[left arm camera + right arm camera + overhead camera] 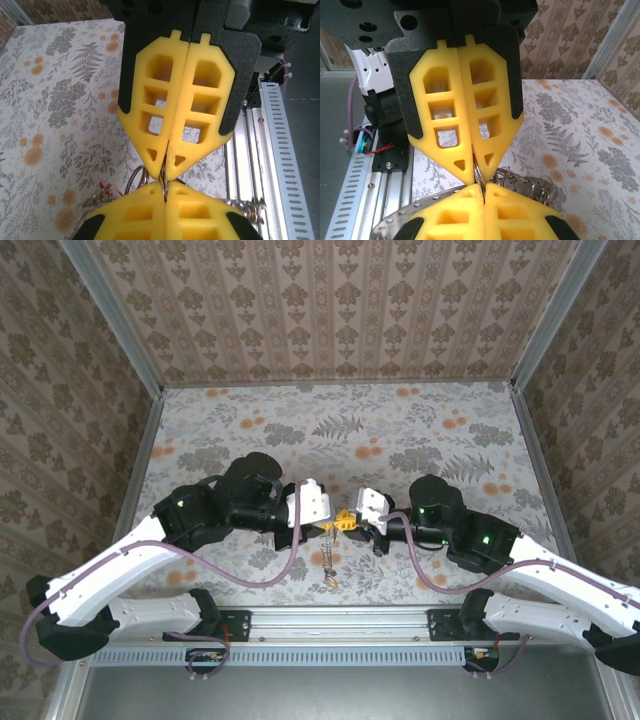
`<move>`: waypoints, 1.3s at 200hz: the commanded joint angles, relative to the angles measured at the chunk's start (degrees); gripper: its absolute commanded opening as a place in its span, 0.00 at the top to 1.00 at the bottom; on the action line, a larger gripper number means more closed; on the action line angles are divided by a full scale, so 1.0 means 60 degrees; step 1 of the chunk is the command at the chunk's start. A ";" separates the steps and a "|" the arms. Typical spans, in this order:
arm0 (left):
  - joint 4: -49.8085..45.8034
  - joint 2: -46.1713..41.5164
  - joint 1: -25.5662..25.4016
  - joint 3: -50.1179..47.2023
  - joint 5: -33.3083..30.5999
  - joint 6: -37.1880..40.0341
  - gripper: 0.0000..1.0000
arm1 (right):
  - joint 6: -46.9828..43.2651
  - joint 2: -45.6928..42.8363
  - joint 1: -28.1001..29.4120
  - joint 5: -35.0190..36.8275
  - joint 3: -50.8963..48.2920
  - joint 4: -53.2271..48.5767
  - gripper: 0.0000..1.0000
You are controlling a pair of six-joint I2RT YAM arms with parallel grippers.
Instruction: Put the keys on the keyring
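Yellow lattice-moulded left hand, matching right hand, both pinched shut on the thin wire keyring

Left claw closed tight, right claw closed tight, tips touching, arms angled inward.

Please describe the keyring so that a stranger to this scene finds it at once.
Above the flowered table, the left claw and right claw meet tip to tip. The keyring is pinched between them: a thin metal chain trailing toward the rail, unlike the chunky yellow claws.
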 commanded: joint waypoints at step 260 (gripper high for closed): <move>0.3865 -0.1851 0.0458 -0.1694 0.2221 -0.1116 1.00 | -0.0242 0.0008 0.0014 -0.0251 0.0131 0.0297 1.00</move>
